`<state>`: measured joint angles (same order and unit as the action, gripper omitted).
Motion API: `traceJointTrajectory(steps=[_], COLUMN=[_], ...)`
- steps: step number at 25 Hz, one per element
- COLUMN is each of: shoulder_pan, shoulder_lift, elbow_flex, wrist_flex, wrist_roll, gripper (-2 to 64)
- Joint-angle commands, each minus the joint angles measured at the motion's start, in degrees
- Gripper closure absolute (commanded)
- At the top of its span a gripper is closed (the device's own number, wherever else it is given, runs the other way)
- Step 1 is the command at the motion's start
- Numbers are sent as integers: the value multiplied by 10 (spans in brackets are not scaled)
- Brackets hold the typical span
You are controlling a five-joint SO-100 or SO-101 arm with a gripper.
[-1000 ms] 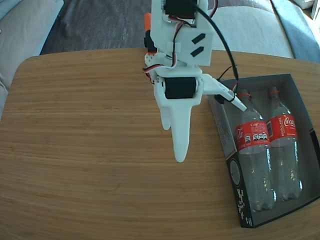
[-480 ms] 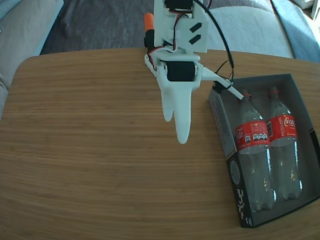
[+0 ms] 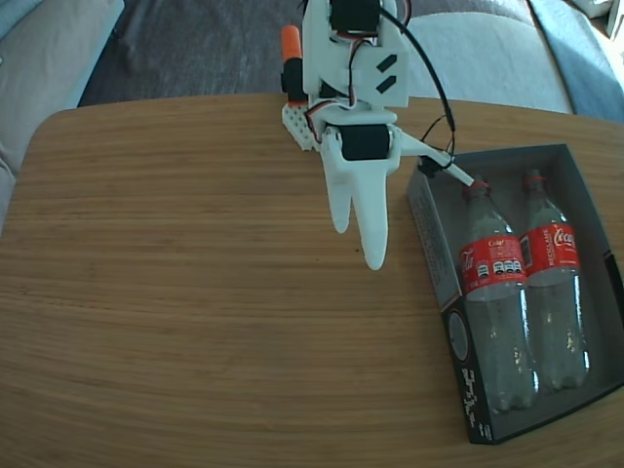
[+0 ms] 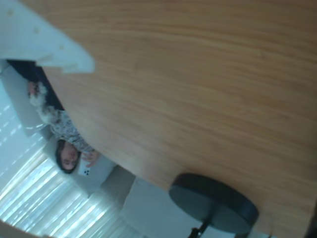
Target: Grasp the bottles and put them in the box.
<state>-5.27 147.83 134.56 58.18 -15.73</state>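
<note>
Two clear bottles with red labels lie side by side in the box (image 3: 435, 255) at the right of the fixed view, necks toward the far edge: the left bottle (image 3: 497, 302) and the right bottle (image 3: 556, 292). The box is a shallow tray, grey inside with a black outer wall. My white gripper (image 3: 358, 247) hangs over the bare wooden table just left of the box's far corner, fingertips pointing down and toward the near edge, wide open with nothing in it. The wrist view shows only one white finger (image 4: 44, 42) over wood; bottles and box are out of that view.
The arm's base (image 3: 297, 112) stands at the table's far edge, with a black cable (image 3: 444, 112) looping toward the box. Grey cushions (image 3: 487, 49) lie beyond the table. In the wrist view a black round stand (image 4: 213, 203) and a person (image 4: 69, 148) appear past the table's edge.
The gripper has drawn back toward the arm's base and slightly right, so its tips now sit higher in the fixed view. Bottles and box have not moved.
</note>
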Motion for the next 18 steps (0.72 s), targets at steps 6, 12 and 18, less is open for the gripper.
traceJointTrajectory(steps=[6,12,18], shoulder_pan=[-4,0,-1], shoulder_lift=[105,147,176], elbow_flex=[69,98,121], wrist_flex=[-4,2,16], wrist_roll=[-4,-3,3], gripper=[305,544,620])
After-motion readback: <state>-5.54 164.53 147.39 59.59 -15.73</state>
